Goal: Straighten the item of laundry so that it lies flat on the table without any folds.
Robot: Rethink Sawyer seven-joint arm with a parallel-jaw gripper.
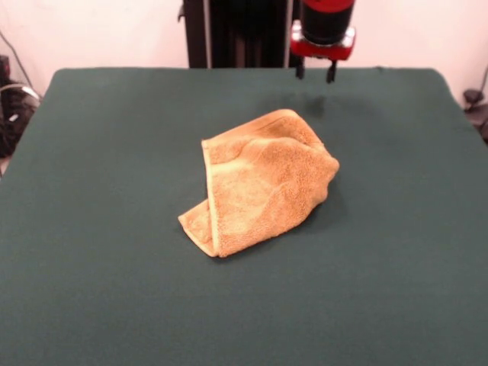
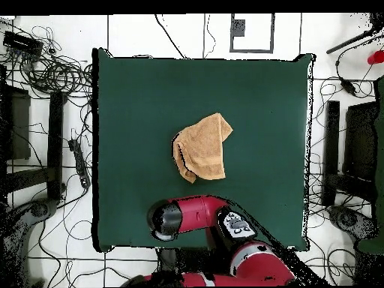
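While the towel [image 1: 259, 183] lies folded and bunched near the middle of the table [image 1: 91, 290] in the front view, the gripper [image 1: 316, 72] hangs above the table's far edge, well apart from the towel, its two fingers spread wide and holding nothing; the arm [image 1: 326, 23] is cut off at the top. In the overhead view, the towel [image 2: 202, 148] sits near the table's [image 2: 135, 97] centre, and the gripper hides its fingertips.

Front view is taken from across the counter [image 1: 91, 305], low and fairly near, faced toward the pedestal at the far edge; only the hand [image 1: 316, 72] is shown at the top. Overhead view is taken from high up, straight down, robot base at the bottom, whole counter [image 2: 135, 90] plus surrounding floor included. The counter top is shared by both views.
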